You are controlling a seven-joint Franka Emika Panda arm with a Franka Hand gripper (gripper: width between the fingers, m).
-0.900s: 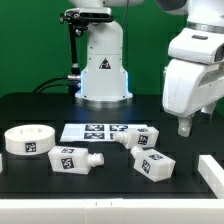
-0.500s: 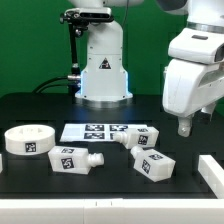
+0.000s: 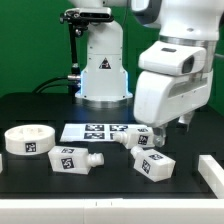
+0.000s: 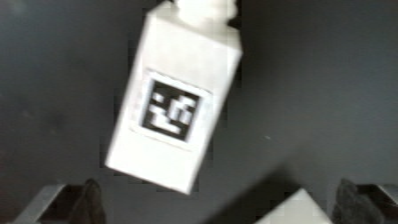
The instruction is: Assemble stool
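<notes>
The round white seat [image 3: 28, 140] lies on the black table at the exterior view's left. Three white legs with tags lie on their sides: one [image 3: 73, 159] in front of the marker board, one [image 3: 155, 165] further right, and one [image 3: 134, 137] partly hidden behind my hand. My gripper [image 3: 168, 130] hangs open and empty just to the right of that last leg. In the wrist view a leg [image 4: 175, 105] with its peg [image 4: 205, 8] fills the picture. My gripper [image 4: 217, 205] is open with fingertips [image 4: 75, 205] wide apart, holding nothing.
The marker board [image 3: 98, 131] lies flat in front of the white robot base [image 3: 104, 65]. A white block [image 3: 212, 170] sits at the right edge of the exterior view. A corner of another white part [image 4: 306, 215] shows near my fingers.
My arm has swung from the exterior view's right toward the left and now hangs beside the right-hand legs. The parts have not moved.
</notes>
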